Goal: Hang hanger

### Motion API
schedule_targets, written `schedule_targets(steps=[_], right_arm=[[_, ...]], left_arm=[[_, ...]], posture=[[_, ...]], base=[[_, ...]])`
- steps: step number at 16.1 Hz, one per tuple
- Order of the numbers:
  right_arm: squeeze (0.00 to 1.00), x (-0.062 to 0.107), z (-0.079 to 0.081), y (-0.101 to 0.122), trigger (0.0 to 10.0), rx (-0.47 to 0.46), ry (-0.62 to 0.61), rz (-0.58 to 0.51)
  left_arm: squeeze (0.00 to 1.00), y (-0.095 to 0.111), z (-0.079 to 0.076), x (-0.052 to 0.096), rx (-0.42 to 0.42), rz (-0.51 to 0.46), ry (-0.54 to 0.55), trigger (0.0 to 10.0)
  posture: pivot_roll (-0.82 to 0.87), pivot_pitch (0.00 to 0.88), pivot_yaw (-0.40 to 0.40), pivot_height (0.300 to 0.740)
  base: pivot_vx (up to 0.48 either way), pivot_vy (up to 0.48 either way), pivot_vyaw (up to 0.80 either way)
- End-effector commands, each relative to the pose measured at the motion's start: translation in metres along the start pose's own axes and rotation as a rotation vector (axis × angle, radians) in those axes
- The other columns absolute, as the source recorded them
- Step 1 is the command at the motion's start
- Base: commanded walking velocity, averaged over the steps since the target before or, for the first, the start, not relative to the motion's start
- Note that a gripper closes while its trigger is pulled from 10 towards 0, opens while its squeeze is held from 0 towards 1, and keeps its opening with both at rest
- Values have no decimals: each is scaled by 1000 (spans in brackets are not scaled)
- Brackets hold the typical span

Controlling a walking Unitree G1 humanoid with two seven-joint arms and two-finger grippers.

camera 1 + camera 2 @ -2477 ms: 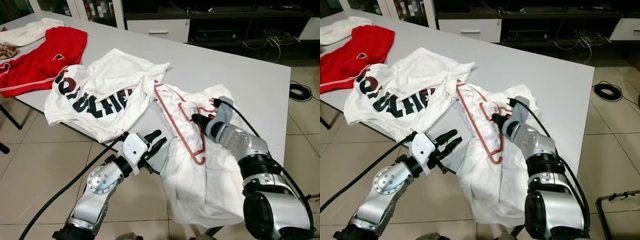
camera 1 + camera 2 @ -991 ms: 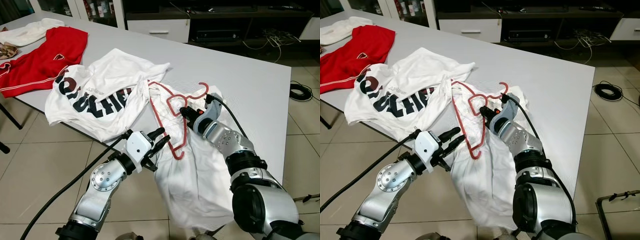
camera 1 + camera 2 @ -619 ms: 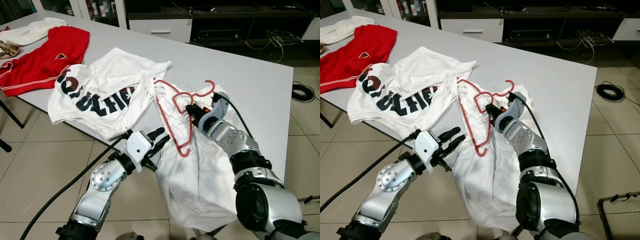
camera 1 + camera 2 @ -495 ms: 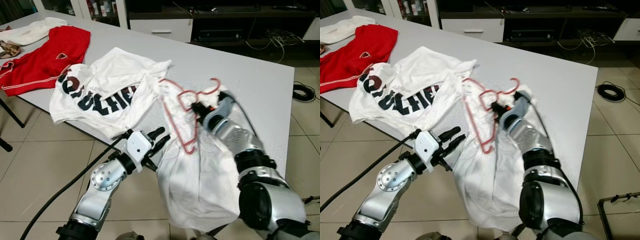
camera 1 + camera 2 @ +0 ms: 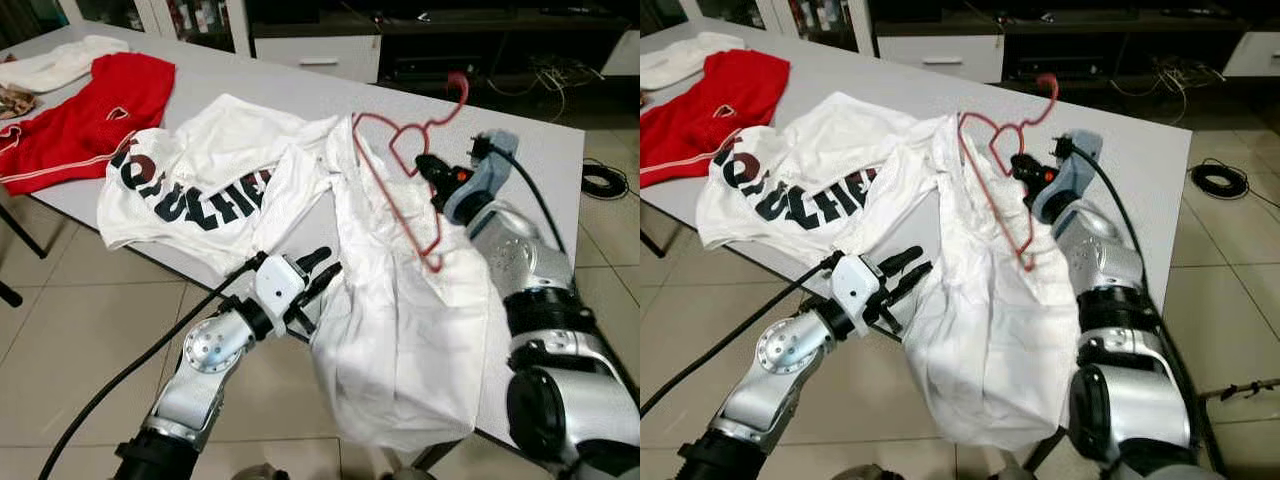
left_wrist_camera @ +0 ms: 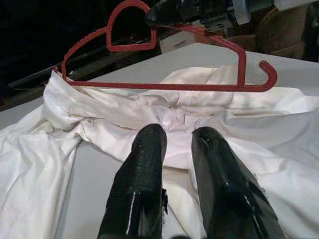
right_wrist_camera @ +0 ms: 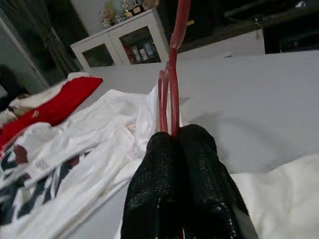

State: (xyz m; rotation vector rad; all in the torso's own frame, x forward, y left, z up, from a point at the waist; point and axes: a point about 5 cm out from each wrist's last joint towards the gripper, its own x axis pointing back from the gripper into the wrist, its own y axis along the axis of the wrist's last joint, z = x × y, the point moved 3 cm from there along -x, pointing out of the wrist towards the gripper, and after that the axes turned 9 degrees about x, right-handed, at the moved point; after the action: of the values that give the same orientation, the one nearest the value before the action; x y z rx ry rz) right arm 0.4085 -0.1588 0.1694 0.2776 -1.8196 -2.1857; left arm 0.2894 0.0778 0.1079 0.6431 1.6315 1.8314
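The red wire hanger (image 6: 164, 86) is raised above the grey table (image 5: 530, 150), its hook (image 5: 458, 92) pointing up. My right gripper (image 5: 424, 167) is shut on the hanger near its neck; in the right wrist view the pads (image 7: 164, 149) pinch the red wire (image 7: 172, 94). A plain white shirt (image 5: 400, 320) lies on the table under the hanger and drapes over the table's front edge. My left gripper (image 5: 320, 268) is low at the table edge beside the shirt's left side, open, with nothing between its fingers (image 6: 144, 149).
A white T-shirt with black lettering (image 5: 200, 190) lies left of the hanger. A red garment (image 5: 80, 110) and a white cloth (image 5: 60, 60) lie at the far left. A dark TV cabinet (image 5: 400, 40) stands behind the table, with cables (image 5: 600, 180) on the tiled floor.
My right gripper has lifted the hanger up and to the right, pulling part of the white shirt along. The left gripper has stayed near the table edge.
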Motion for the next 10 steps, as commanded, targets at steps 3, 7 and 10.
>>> schedule_targets(steps=[3,7,10], right_arm=[[0,8,7,10,0,225,86,-15],[0,23,-3,12,0,346,155,36],[0,37,-13,21,0,385,205,61]], left_arm=[[0,0,4,-2,-21,3,9,10000],[0,-1,1,-3,-19,0,8,10000],[0,-2,0,-4,-24,1,5,10000]], posture=[[-76,0,66,736],[-81,0,61,736],[-82,0,60,736]], base=[[0,0,0],[0,0,0],[0,0,0]])
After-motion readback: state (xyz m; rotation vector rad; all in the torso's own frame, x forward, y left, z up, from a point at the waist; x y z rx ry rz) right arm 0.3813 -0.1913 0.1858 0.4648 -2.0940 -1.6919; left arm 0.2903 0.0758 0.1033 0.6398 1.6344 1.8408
